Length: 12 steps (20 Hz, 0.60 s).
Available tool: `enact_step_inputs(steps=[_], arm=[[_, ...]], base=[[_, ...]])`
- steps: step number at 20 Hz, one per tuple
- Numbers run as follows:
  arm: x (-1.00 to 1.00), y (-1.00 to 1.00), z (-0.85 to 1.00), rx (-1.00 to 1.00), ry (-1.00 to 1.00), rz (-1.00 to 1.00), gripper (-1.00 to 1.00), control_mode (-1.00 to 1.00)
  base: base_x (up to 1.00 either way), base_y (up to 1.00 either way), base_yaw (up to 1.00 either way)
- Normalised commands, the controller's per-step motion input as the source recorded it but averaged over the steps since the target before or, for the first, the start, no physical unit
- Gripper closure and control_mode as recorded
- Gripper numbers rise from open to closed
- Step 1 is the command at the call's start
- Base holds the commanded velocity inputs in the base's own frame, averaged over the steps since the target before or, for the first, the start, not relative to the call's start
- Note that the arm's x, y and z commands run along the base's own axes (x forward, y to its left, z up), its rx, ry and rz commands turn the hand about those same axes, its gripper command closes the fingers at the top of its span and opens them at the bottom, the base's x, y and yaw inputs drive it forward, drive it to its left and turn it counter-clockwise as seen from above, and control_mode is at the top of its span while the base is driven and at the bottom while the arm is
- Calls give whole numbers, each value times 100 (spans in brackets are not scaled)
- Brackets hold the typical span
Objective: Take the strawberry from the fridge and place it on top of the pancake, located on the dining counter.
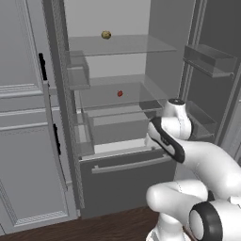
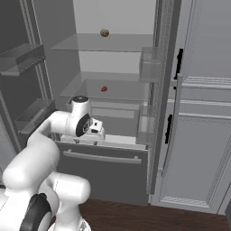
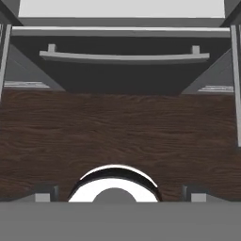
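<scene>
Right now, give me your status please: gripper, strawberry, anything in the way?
Gripper open, empty, pointing down at floor. Strawberry on middle shelf, fridge open. Nothing blocking it.

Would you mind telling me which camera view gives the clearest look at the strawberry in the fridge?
The left base view shows the strawberry best: a small red fruit lying unobstructed on the middle glass shelf. The right base view shows it on the same shelf, about as small. The hand view faces down at the lower drawer and wooden floor instead.

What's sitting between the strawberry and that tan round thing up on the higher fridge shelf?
Nothing but the glass shelf itself: in both base views the strawberry lies one shelf below the tan round item, with bare space between.
</scene>
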Motion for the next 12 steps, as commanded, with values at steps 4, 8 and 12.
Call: enact_step_inputs(steps=[4, 8, 12], arm=[[-3, 15, -44, -7, 0, -7, -100, -100], [-1, 37, -68, -16, 1, -7, -100, -100], [0, 6, -8, 0, 0, 0, -100, -100]], base=[[0, 0, 0], [0, 0, 0], [0, 0, 0]])
